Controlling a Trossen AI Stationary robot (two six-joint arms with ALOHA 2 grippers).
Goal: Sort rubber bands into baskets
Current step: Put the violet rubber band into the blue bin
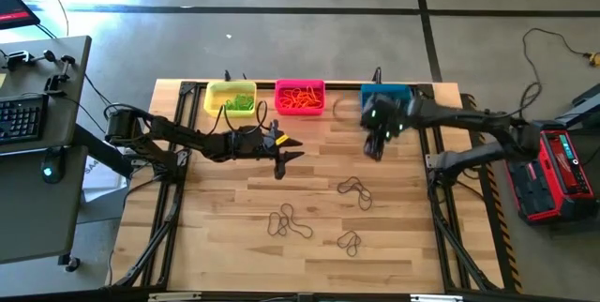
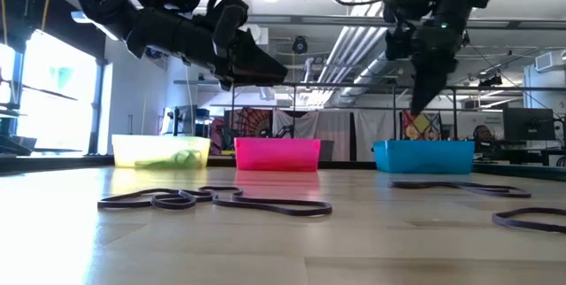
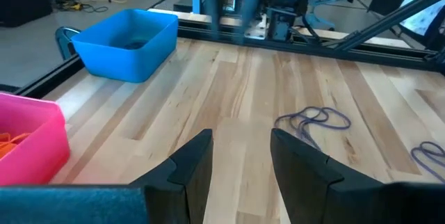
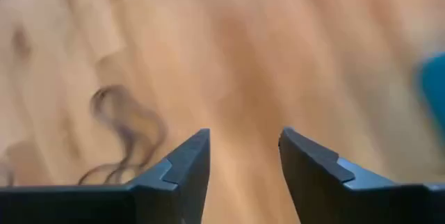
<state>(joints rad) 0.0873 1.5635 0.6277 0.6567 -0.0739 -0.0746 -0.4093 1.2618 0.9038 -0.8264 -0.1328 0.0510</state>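
Three baskets stand in a row at the table's far edge. The yellow one point(image 1: 217, 96) holds green rubber bands point(image 1: 240, 105), the pink one point(image 1: 300, 85) holds orange rubber bands point(image 1: 300, 99), and the teal one point(image 1: 382, 90) is partly hidden behind my right arm. Dark rubber bands lie loose on the wood at the middle right point(image 1: 354, 189), in the middle point(image 1: 289, 221) and nearer the front point(image 1: 349, 241). My left gripper point(image 1: 286, 149) hovers open in front of the pink basket, nearly level, with nothing in it point(image 3: 240, 161). My right gripper point(image 1: 373, 147) points steeply down in front of the teal basket, above the table. It is also open with nothing in it point(image 4: 243, 161).
A black frame rail point(image 1: 412, 84) runs behind the baskets and down both sides of the table. A desk with a keyboard point(image 1: 23, 114) stands off to the left and a red device point(image 1: 553, 175) off to the right. Bare wood point(image 1: 216, 227) lies at the near left.
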